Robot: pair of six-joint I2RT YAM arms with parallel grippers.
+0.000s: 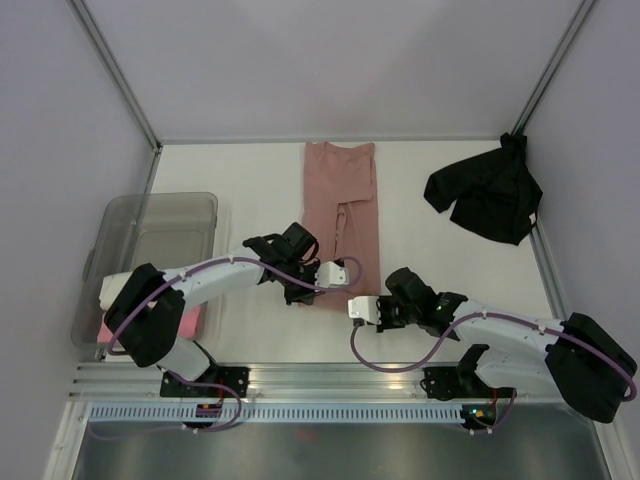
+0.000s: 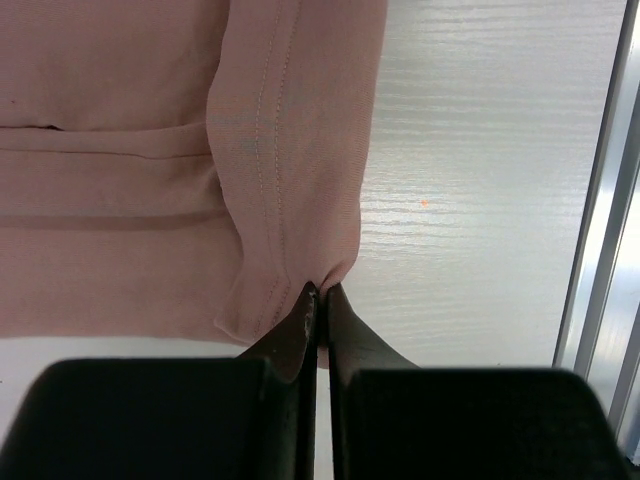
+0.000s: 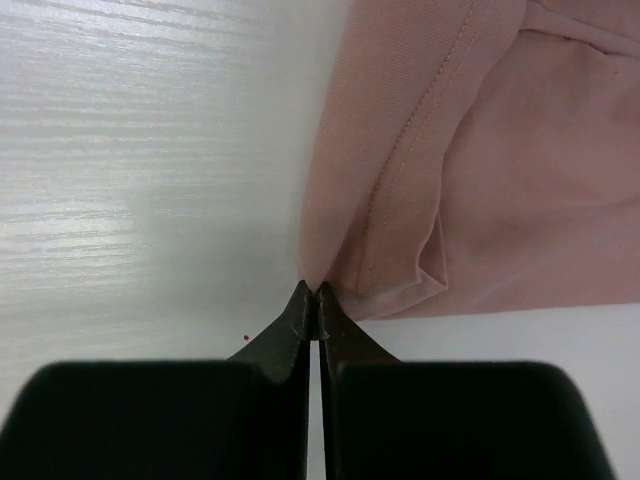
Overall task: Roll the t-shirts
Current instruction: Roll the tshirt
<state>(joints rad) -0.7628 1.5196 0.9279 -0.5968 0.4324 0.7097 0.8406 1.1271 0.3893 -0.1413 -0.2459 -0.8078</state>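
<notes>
The salmon-pink t-shirt (image 1: 341, 200) lies folded into a long narrow strip down the middle of the table. My left gripper (image 1: 333, 286) is shut on the strip's near hem at one corner; the left wrist view shows the fingertips (image 2: 320, 291) pinching the cloth (image 2: 130, 200). My right gripper (image 1: 357, 299) is shut on the other near corner; the right wrist view shows it (image 3: 312, 290) pinching the folded edge (image 3: 500, 180). The black t-shirt (image 1: 486, 196) lies crumpled at the far right. Bright pink cloth (image 1: 188, 318) shows in the bin, partly hidden by my left arm.
The translucent grey bin (image 1: 150, 240) stands at the left side of the table. Metal frame posts (image 1: 545, 95) rise at the back corners. An aluminium rail (image 1: 340, 375) runs along the near edge by the arm bases.
</notes>
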